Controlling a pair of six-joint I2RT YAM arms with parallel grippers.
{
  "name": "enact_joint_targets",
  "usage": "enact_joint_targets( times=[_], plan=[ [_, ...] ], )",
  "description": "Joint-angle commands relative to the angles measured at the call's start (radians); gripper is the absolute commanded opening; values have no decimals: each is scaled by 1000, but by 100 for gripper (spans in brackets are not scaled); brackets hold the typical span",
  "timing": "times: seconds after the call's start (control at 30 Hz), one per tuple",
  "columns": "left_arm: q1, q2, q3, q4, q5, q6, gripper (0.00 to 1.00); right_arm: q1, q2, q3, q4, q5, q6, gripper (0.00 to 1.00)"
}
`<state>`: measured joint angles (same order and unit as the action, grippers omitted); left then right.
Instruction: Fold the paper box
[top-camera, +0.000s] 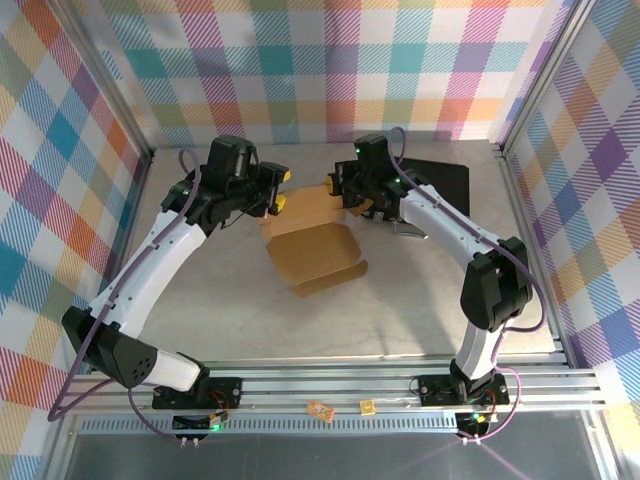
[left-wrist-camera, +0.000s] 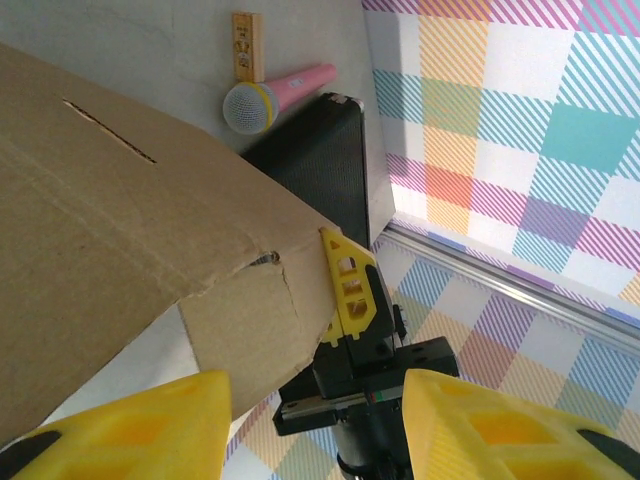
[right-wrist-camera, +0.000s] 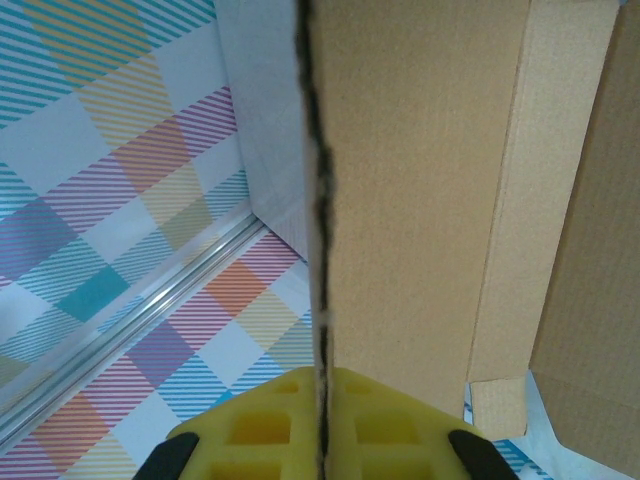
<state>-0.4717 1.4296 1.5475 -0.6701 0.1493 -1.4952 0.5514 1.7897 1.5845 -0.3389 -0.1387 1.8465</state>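
The paper box (top-camera: 312, 248) is brown corrugated cardboard, part folded, lying mid-table with a panel raised at its far side. My right gripper (top-camera: 336, 188) is shut on the upright panel's edge; in the right wrist view the cardboard edge (right-wrist-camera: 318, 200) runs straight down between the closed yellow fingers (right-wrist-camera: 260, 430). My left gripper (top-camera: 281, 190) hovers at the far left corner of the box, open. In the left wrist view its yellow fingers (left-wrist-camera: 130, 425) stand wide apart, with a cardboard flap (left-wrist-camera: 245, 320) just beyond them and the right gripper (left-wrist-camera: 352, 290) clamped on that flap's edge.
A black hard case (top-camera: 440, 185) lies at the back right, behind the right arm. Beside it lie a pink toy microphone (left-wrist-camera: 275, 95) and a small wooden block (left-wrist-camera: 247, 45). Checked walls and aluminium rails close in the table on three sides.
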Motion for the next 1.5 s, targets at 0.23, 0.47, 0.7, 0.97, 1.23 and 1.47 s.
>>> enact_joint_targets(
  times=[0.23, 0.47, 0.7, 0.97, 1.23, 1.47],
  plan=[
    [-23, 78, 11, 64, 61, 29, 49, 10, -32, 23, -11, -1, 14, 0],
    [-26, 76, -11, 70, 43, 29, 35, 13, -38, 22, -11, 1, 14, 0],
    [-23, 93, -12, 72, 46, 41, 0, 22, -52, 8, -8, 4, 13, 0],
    [53, 79, 34, 28, 73, 220, 49, 22, -89, -42, -28, 44, -16, 0],
    [128, -141, 18, -298, -117, 785, 58, 17, -76, -67, -46, 78, -25, 0],
    [119, -472, -551, -51, 2, 927, 47, 7, -17, 27, -121, 60, -7, 0]
  ],
)
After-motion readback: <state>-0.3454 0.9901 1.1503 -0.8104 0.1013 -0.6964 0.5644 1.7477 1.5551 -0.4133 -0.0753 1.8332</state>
